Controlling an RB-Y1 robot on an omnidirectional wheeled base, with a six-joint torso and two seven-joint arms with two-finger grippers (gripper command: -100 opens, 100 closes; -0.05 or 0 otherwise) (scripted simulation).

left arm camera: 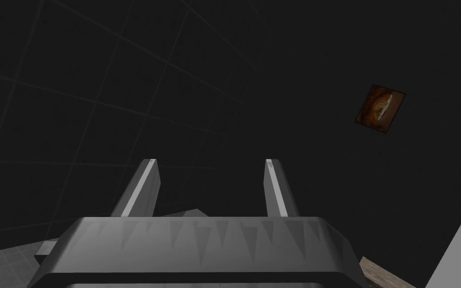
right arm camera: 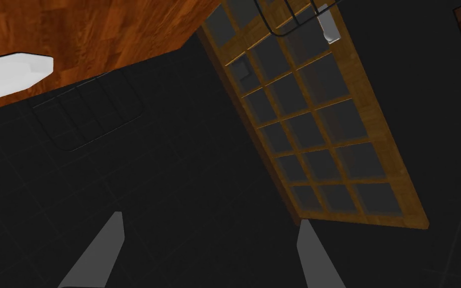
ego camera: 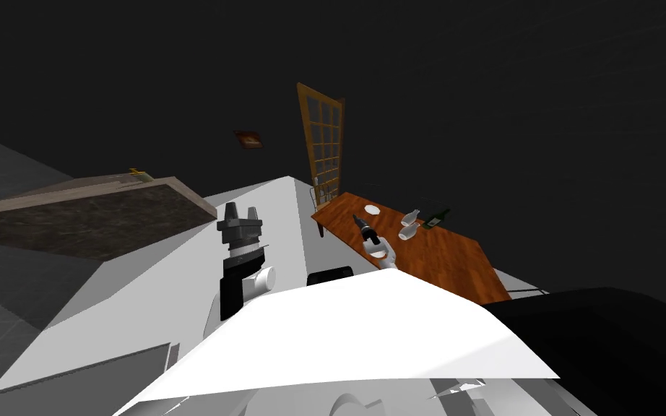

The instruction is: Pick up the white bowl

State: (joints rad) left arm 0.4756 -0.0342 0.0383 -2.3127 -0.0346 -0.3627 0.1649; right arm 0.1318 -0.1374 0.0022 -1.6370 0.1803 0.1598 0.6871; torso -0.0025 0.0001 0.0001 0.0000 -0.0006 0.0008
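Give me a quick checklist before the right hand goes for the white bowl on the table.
1. Right hand open: ok.
2. Bowl in sight on table: ok.
3. Bowl lined up with right hand: not ok, off to one side.
4. Glasses and bottle apart from bowl: ok.
5. Left hand open, away from table: ok.
6. Bowl empty: cannot tell.
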